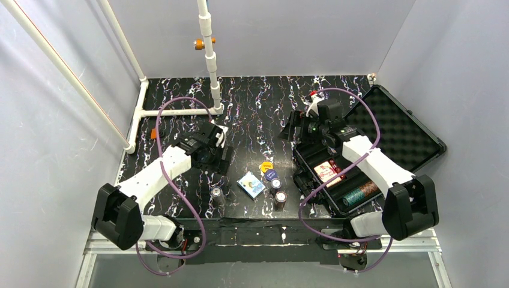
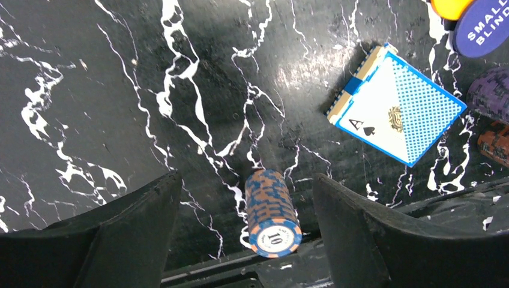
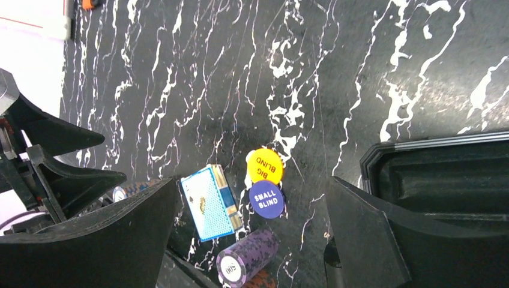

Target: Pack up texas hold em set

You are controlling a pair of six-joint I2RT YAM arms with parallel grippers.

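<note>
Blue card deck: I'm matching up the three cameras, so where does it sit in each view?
Top external: the blue card deck lies just below the picture's centre.
Left wrist: the deck is upper right, ace of spades showing.
Right wrist: the deck is low, left of centre.
Shared landmark: the small blind button, close by the deck in all three.

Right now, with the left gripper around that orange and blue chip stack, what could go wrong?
The chip stack stands closer to one finger of the open left gripper, so that finger may touch first and topple it. Loose chips could roll off the table edge just beside it.
</note>
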